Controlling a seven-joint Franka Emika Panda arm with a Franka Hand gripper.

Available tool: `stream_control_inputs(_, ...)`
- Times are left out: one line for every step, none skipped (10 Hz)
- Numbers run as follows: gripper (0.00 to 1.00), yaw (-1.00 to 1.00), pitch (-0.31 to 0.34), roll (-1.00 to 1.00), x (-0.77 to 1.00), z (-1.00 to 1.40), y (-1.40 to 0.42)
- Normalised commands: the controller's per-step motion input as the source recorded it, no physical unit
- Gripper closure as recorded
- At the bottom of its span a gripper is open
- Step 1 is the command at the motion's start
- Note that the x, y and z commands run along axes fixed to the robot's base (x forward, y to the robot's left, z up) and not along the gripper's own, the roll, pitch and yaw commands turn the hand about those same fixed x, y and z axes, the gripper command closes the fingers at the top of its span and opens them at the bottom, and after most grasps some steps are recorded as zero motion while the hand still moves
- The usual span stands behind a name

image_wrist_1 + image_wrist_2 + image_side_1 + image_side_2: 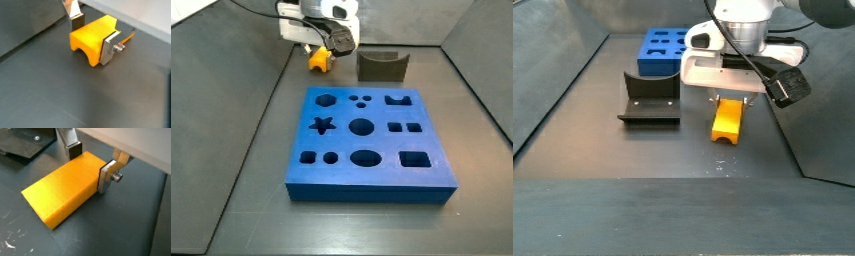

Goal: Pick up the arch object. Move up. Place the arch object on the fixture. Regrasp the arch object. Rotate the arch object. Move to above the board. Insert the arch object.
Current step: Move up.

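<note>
In a side view the claw (321, 52) stands near the back of the bench (251, 150), a little left of centre, and its fingers are closed on the arch object (318, 60), which lies on the bench. To the right of it stands the fixture (381, 66), apart from it. The board (368, 143) lies nearer to the camera, in the middle. In both wrist views the silver fingers (110, 47) press the two sides of the yellow-orange piece (63, 187), with its arch notch facing down.
</note>
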Motion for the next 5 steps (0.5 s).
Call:
stream_control_inputs(1.00,0.00,0.000,0.00,0.00,0.83,0.00)
stream_control_inputs(1.00,0.01,0.003,0.01,0.05,0.79,0.03)
stream_control_inputs(1.00,0.00,0.044,0.02,0.03,0.66,0.03)
stream_control_inputs(1.00,-0.01,0.049,0.02,0.01,0.55,0.02)
stream_control_inputs(1.00,-0.02,0.047,0.03,0.00,0.44,0.02)
